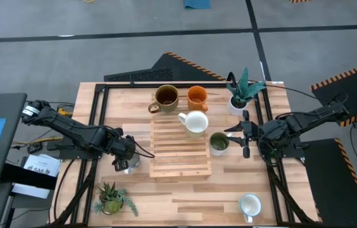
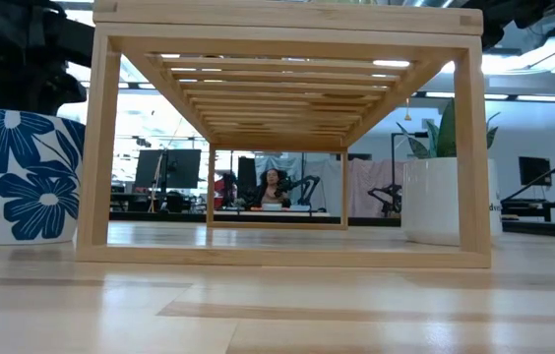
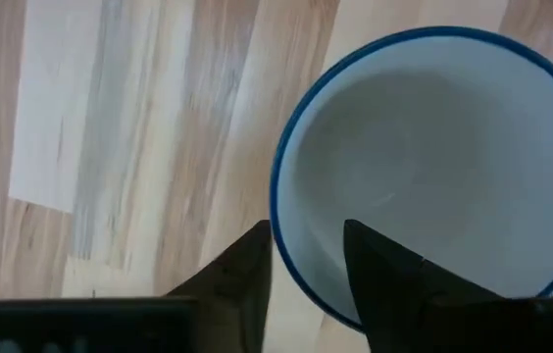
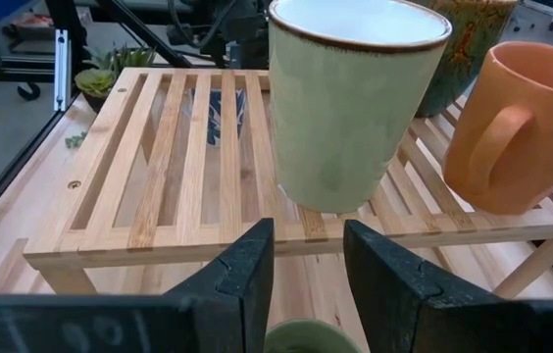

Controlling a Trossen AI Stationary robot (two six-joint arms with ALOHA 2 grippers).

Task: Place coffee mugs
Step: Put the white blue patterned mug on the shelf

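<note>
A white mug with blue flowers [image 1: 130, 166] [image 2: 27, 177] stands on the table, left of the wooden slatted rack [image 1: 180, 144]. My left gripper [image 3: 306, 227] [image 1: 125, 159] points down over it, open, with the rim between its fingers. On the rack stand a brown mug [image 1: 166, 96], an orange mug [image 1: 197, 96] and a cream mug [image 1: 195, 121]. An olive green mug [image 1: 218, 142] stands on the table at the rack's right. My right gripper [image 1: 237, 137] [image 4: 308, 230] hovers open just right of it. Another white mug [image 1: 249, 204] stands near the front right. My left gripper comes from above, one finger [image 3: 384, 275] inside the flowered mug and the other finger [image 3: 247, 279] outside its blue rim [image 3: 291, 270]. Whether either finger touches the wall, I cannot tell. The mug stands upright on the table.
A plant in a white pot [image 1: 238, 95] stands at the far right of the rack. A small green plant [image 1: 111, 199] sits near the front left. A black frame [image 1: 99, 120] runs along the table's sides. Bare tabletop lies in front of the rack.
</note>
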